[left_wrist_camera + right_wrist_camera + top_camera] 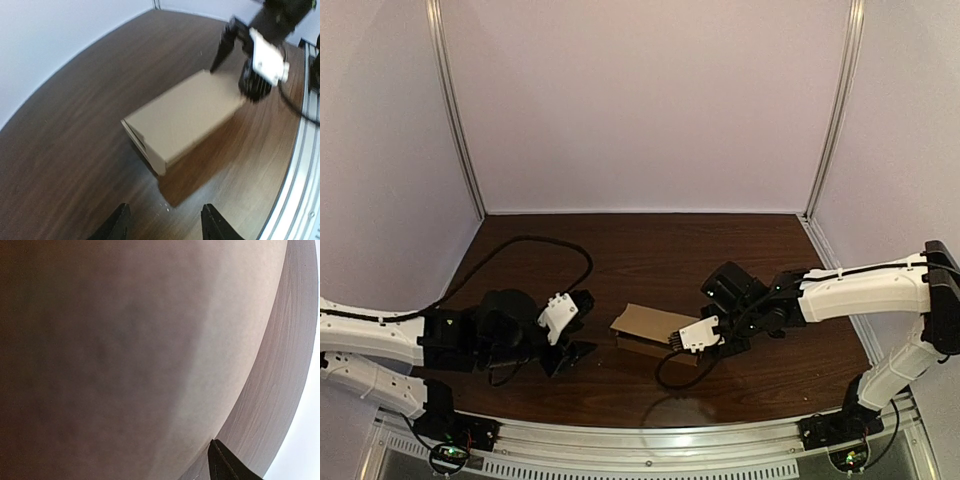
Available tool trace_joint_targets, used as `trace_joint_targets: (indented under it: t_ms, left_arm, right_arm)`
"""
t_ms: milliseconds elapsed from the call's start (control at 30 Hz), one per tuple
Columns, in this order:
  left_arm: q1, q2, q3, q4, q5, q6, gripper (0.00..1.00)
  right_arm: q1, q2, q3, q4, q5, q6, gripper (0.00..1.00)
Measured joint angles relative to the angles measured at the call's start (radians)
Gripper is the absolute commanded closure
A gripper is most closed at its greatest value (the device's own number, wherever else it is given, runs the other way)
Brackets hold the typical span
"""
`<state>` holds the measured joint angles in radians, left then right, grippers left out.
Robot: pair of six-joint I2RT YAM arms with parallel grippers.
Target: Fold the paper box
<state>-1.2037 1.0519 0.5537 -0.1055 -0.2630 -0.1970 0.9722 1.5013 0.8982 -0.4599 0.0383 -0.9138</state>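
**Box flat-ish on table, right arm at its end, left arm standing off**

- Paper box [650,326]: plain brown card, lying on its side on the dark wooden table [640,250], between the two arms. The end facing the left wrist camera is open, with a flap edge showing.
- Right gripper [685,338]: at the box's far end. Its fingers look spread, one at each corner of that end. I cannot tell whether they pinch the card or only press on it, because the right wrist view is filled with blurred cardboard.
- Left gripper [580,328]: jaws apart and empty, just short of the open end.
- Judged step: closing the open end. To do it well, the right arm should brace the far end so the box cannot slide. The left arm should come in low and square and push the flap along its crease, not into the panel.
- Writing: none legible on the box, the grippers or the table.
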Motion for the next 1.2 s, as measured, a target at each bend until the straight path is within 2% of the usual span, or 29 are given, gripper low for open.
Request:
trace_joint_targets:
  t_ms: [67,133,233,300,367,433,567,867,1000,1200]
  left_arm:
    - [0.0,-0.037,0.071,-0.048,-0.026,-0.001,0.52]
    - [0.0,0.0,0.178,-0.087,-0.053,-0.001,0.56]
    - [0.002,0.162,0.362,-0.122,-0.073,0.0,0.6]
    - [0.002,0.33,0.488,-0.124,-0.074,-0.003,0.64]
    - [0.003,0.428,0.526,-0.114,-0.074,-0.008,0.69]
    - [0.01,0.51,0.541,-0.109,-0.072,-0.016,0.73]
    - [0.037,0.639,0.552,-0.077,-0.045,-0.033,0.76]
    - [0.045,0.716,0.496,0.065,-0.001,-0.072,0.77]
    - [0.045,0.739,0.464,0.13,-0.008,-0.076,0.77]
    - [0.043,0.749,0.36,0.302,-0.054,-0.075,0.76]
  right_arm:
    - [0.011,0.0,-0.009,0.013,0.019,-0.005,0.4]
    - [0.029,0.0,-0.023,0.029,0.051,-0.018,0.4]
    - [0.054,0.003,-0.037,0.043,0.095,-0.04,0.36]
    - [0.071,0.008,-0.04,0.046,0.127,-0.055,0.3]
    - [0.077,0.006,-0.04,0.045,0.141,-0.056,0.23]
    - [0.077,-0.008,-0.042,0.044,0.147,-0.056,0.2]
    - [0.077,-0.104,-0.043,0.037,0.155,-0.048,0.18]
    - [0.055,-0.149,-0.05,0.007,0.163,-0.018,0.16]
    - [-0.027,-0.201,-0.046,-0.065,0.116,0.021,0.16]
    - [-0.215,-0.246,0.026,-0.16,-0.051,0.152,0.11]
